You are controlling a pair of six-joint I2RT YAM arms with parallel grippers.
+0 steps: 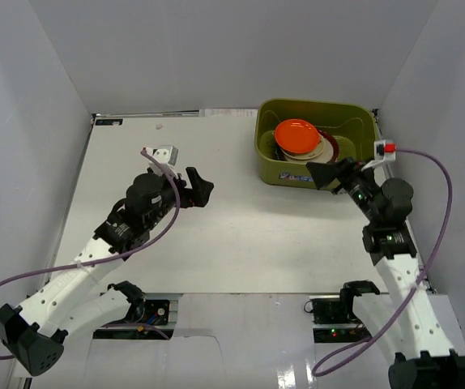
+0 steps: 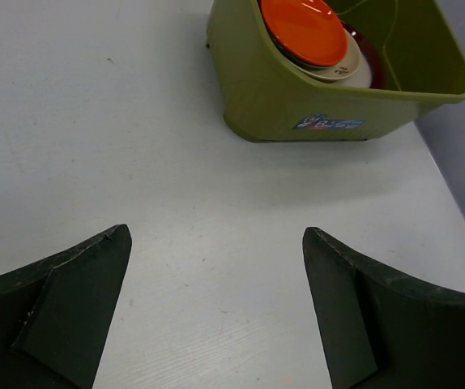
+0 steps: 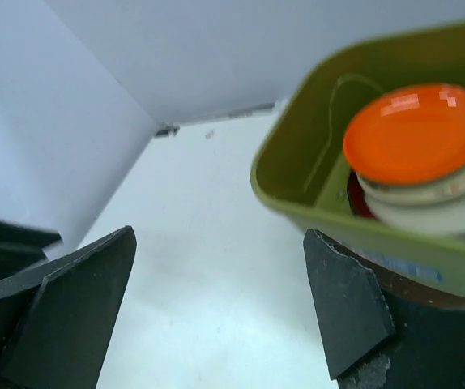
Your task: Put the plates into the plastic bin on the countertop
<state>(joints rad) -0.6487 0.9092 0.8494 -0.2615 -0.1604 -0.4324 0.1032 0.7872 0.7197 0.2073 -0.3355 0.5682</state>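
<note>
**Plates all stacked in the bin, both claws empty**

The left gripper [image 1: 201,188] has its jaws spread wide with nothing between them, only bare white countertop [image 1: 241,231] showing in the gap on its wrist cam. It sits well off to the left of the plastic bin [image 1: 268,159] and a bit nearer the arm bases, pointed roughly toward the bin's near wall. From that cam you can read the little label [image 2: 327,123] on that wall.

The right gripper [image 1: 324,174] is wide open too and holding nothing. This one is right up at the bin's near wall, just by the label side, toward the bin's right end. On its wrist cam one finger [image 3: 342,312] sits under the olive rim, but I can't tell if it's touching the wall or just close.

Inside the bin there's a stack of plates with the orange plate [image 1: 297,134] on top, sitting a bit tilted. Under it there's a cream plate [image 2: 342,71] and a dark red rim [image 1: 345,151] peeking out on the right. The rest of the stack is hidden, so no count from me. The bin itself sits at the far right of the countertop, close to the back wall [image 1: 216,49].
</note>
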